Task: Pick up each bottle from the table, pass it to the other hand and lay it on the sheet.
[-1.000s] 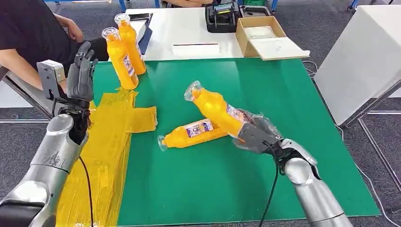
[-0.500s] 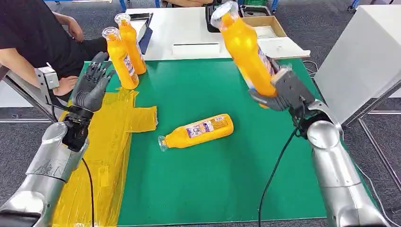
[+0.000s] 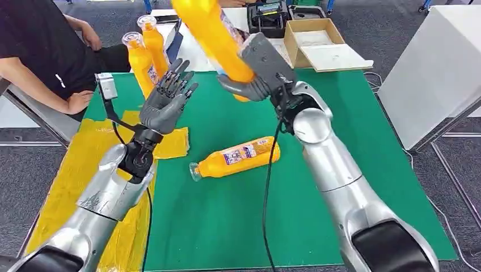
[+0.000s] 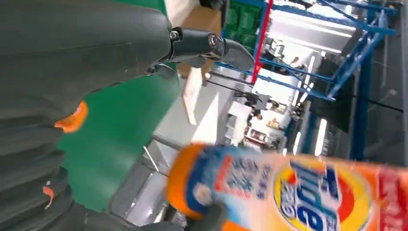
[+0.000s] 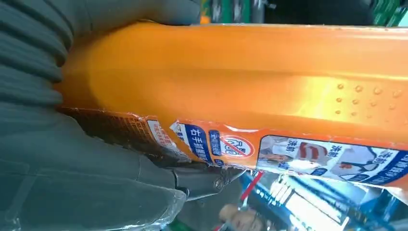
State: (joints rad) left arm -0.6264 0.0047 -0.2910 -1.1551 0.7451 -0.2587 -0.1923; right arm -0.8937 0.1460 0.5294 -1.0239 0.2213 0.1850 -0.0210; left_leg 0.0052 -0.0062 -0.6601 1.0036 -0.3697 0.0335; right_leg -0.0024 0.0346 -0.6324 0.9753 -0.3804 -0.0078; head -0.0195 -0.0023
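We see the right robot hand (image 3: 258, 71) gripping 1 bottle (image 3: 212, 34) low, raised and tilted, body free for the taking; left robot hand (image 3: 167, 102) open alongside, fingers spread to receive, above the sheet (image 3: 130, 164)

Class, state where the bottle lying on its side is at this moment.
In the head view, the lying bottle rests on the green mat near its centre, right of the yellow sheet, cap towards the sheet.

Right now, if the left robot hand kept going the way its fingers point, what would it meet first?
Probably the orange bottle held by the right robot hand; the left robot hand is open and aimed up toward it, though depth is unclear.
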